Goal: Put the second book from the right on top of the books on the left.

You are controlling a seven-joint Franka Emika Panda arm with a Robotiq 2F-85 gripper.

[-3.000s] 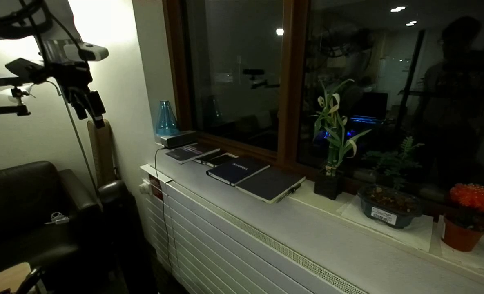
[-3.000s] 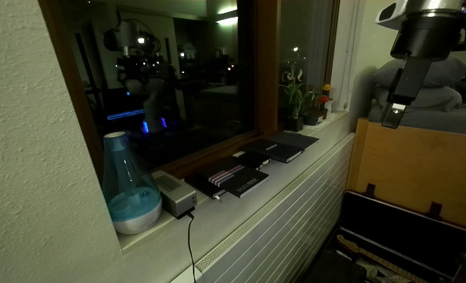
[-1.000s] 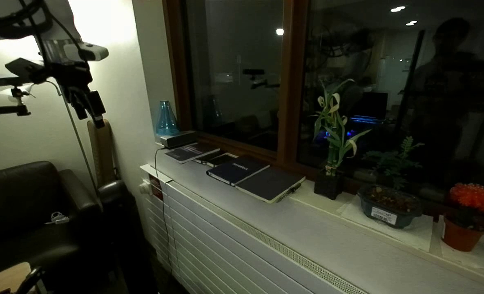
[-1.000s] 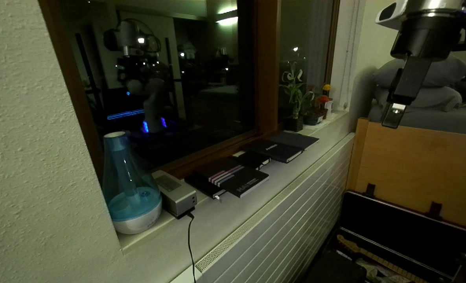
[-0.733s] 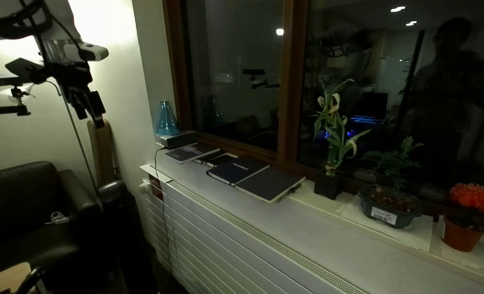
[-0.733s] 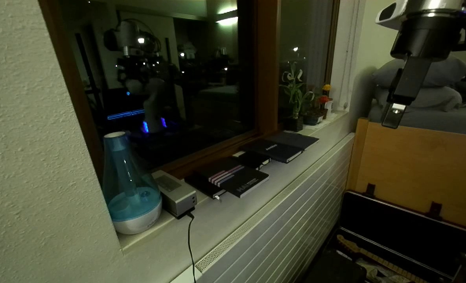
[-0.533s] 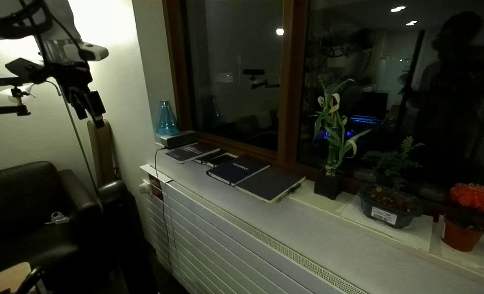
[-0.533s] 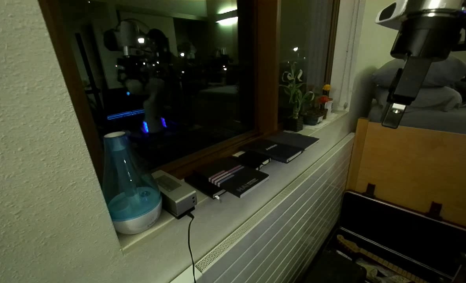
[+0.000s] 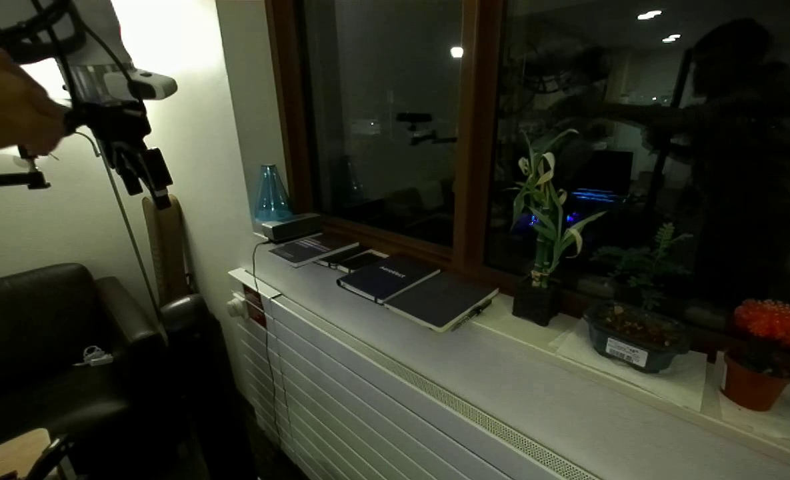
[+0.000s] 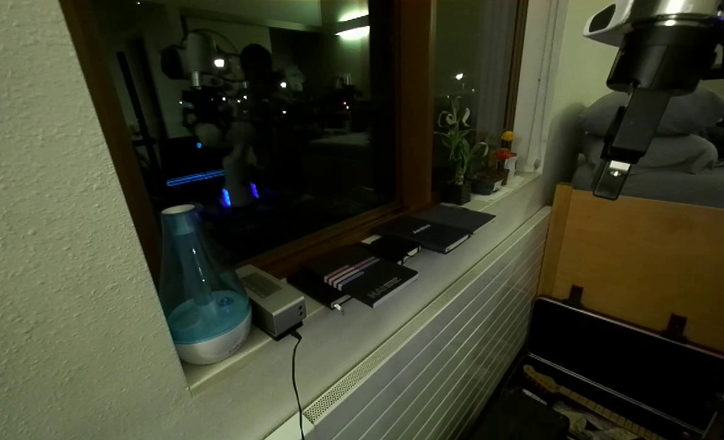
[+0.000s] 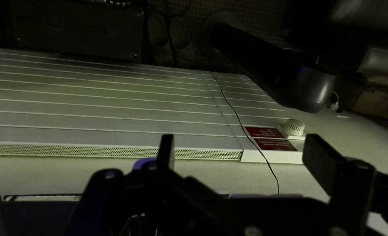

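Dark books lie flat in a row on the white windowsill in both exterior views. The second from the right is a navy book with a white title (image 9: 388, 278) (image 10: 427, 233). It partly shows at the lower left of the wrist view (image 11: 38, 216). It adjoins a dark grey notebook (image 9: 443, 298) (image 10: 462, 216) on its right in an exterior view. At the left is a black book with pale stripes (image 9: 311, 249) (image 10: 371, 278), lying on another black book (image 10: 318, 289). A smaller black book (image 10: 392, 247) lies between. My gripper (image 9: 147, 192) (image 10: 610, 180) (image 11: 239, 144) is open, empty, and well above the sill.
A blue humidifier (image 9: 271, 197) (image 10: 206, 299) and a grey box (image 9: 291, 227) (image 10: 273, 299) with a cable stand at one end of the sill. Potted plants (image 9: 538, 303) stand at the other. A pen (image 9: 473, 315) lies beside the grey notebook. A person's hand (image 9: 8, 100) is near the wrist.
A person's hand has come in at the left edge of an exterior view, near my wrist. The person's reflection in the window has shifted. The arm, gripper and books have not moved.
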